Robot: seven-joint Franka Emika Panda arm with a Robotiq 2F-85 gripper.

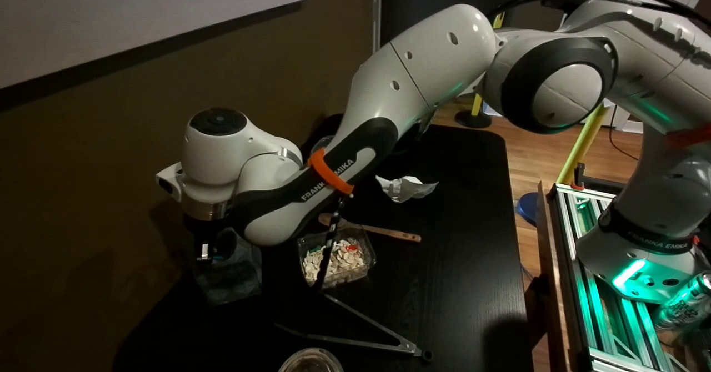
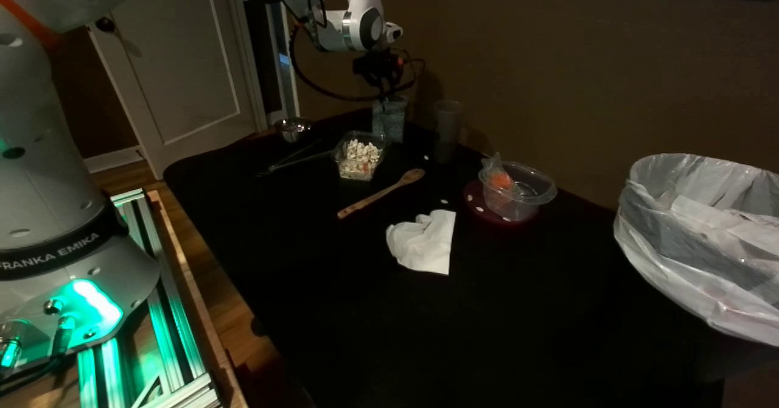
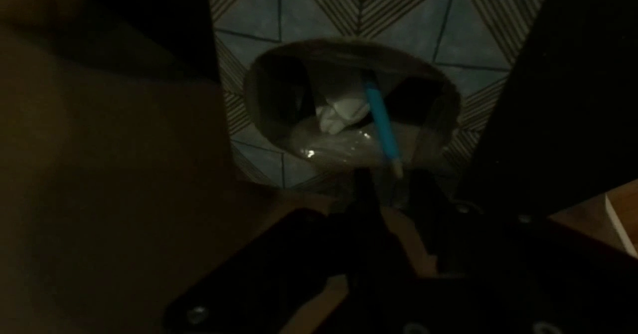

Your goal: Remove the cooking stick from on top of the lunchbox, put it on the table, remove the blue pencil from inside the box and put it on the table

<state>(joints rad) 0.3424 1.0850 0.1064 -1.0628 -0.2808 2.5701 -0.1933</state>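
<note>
The cooking stick, a wooden spoon, lies on the black table (image 2: 341, 310) beside the lunchbox; the stick shows in both exterior views (image 1: 391, 233) (image 2: 377, 198). The lunchbox (image 1: 350, 277) (image 2: 368, 136) is a clear tray of pale pieces. The grey-green box (image 1: 230, 283) (image 2: 389, 120) stands near the wall. In the wrist view its patterned top (image 3: 319, 15) has an oval opening. The blue pencil (image 3: 381, 117) sticks out tilted, with white tissue beside it. My gripper (image 3: 394, 187) (image 2: 382, 96) is above the box, fingers apart, with the pencil's tip appearing between the fingertips; contact cannot be told.
Dark wire tongs (image 1: 366, 327) lie by the lunchbox. A metal bowl (image 2: 295, 129) is near the table's far edge. A tall clear cup (image 2: 447, 131) stands near the box. A clear bowl (image 2: 529, 192), white paper (image 2: 426, 243) and a lined bin (image 2: 657, 243) are further along.
</note>
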